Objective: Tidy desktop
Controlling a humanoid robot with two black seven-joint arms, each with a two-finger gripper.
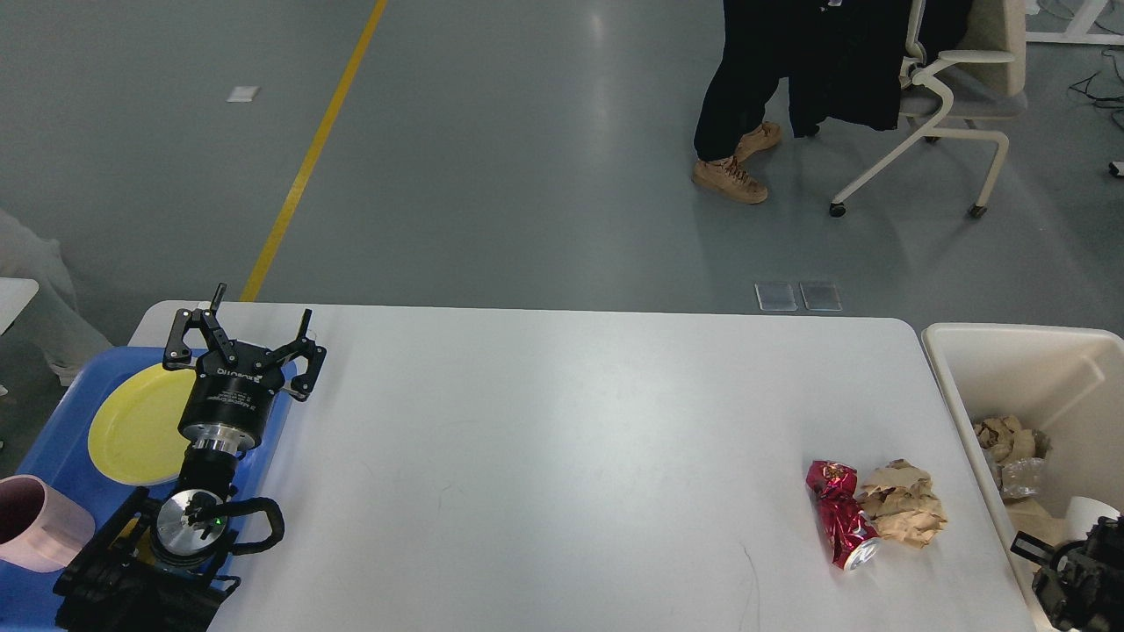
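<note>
The white desktop (562, 439) fills the middle of the head view. A crushed red can (841, 515) and a crumpled brown paper ball (902, 514) lie touching each other near its right front. My left gripper (262, 307) is open and empty, held above the desktop's far left corner, by the blue tray's right edge. My right gripper (1049, 566) shows only as a dark part at the lower right corner, over the cream bin's front; its fingers cannot be told apart.
A blue tray (61, 439) at the left holds a yellow plate (132, 426) and a pink cup (35, 522). A cream bin (1019, 338) at the right holds paper, plastic scraps and a white cup (1089, 511). A person and a chair stand beyond the table.
</note>
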